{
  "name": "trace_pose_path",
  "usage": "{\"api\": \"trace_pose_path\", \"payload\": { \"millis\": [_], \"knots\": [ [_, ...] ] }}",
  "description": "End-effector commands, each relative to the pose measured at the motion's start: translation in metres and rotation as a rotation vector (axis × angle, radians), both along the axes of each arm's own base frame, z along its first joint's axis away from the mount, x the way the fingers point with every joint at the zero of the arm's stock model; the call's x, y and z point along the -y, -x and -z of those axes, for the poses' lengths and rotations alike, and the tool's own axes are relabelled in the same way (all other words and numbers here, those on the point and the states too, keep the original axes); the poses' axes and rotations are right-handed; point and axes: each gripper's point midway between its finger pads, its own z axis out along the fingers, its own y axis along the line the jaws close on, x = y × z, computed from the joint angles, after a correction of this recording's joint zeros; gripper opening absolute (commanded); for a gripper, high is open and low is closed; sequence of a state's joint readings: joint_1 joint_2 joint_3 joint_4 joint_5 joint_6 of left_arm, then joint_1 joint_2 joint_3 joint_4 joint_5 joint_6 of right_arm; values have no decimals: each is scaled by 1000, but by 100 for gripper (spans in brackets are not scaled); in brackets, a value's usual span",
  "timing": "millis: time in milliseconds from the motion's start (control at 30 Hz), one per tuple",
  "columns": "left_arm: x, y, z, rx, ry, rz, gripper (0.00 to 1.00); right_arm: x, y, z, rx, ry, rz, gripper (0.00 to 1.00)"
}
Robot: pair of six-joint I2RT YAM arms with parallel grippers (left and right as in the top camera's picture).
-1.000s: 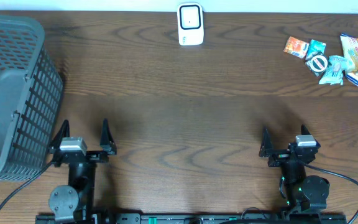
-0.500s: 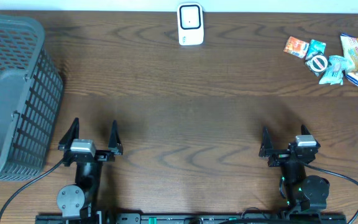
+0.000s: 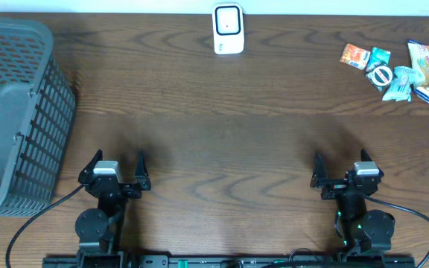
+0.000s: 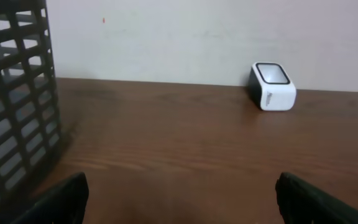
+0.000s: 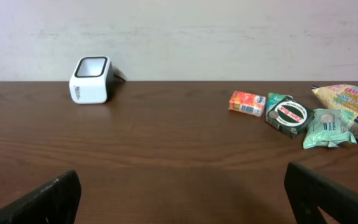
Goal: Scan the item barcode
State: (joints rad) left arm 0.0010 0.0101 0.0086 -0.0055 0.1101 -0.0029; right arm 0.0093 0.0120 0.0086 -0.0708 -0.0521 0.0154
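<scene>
Since a second ago we log left gripper (image 3: 118, 157) shifted slightly right, right gripper (image 3: 340, 158) static | both pincers spread wide, holding nothing | snack packets (image 3: 397, 68) heaped far-right corner, ahead-right of right gripper, our nearer arm | barcode scanner (image 3: 228, 29) far-centre

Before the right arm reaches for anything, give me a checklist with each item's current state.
1. Right gripper open and empty: ok.
2. Left gripper open and empty: ok.
3. Scanner upright, nothing in front of its window: ok.
4. Snack packets in view at far right, nothing between them and the arm: ok.
5. Packets spread apart for a single pick: not ok, they lie bunched; the orange packet sits at the pile's edge.
6. Barcode showing on any packet: cannot tell.
</scene>
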Motion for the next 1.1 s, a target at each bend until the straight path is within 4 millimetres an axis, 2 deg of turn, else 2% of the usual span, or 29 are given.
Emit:
{"api": "trace_pose_path", "payload": {
  "millis": [0, 233, 1067],
  "knots": [
    [4, 2, 14, -51, 1, 17, 95, 1, 0, 1, 0, -13, 7, 99],
    [15, 3, 15, -56, -3, 55, 95, 1, 0, 0, 0, -13, 7, 99],
    [15, 3, 16, -57, -49, 61, 95, 1, 0, 1, -1, -13, 7, 99]
  ]
}}
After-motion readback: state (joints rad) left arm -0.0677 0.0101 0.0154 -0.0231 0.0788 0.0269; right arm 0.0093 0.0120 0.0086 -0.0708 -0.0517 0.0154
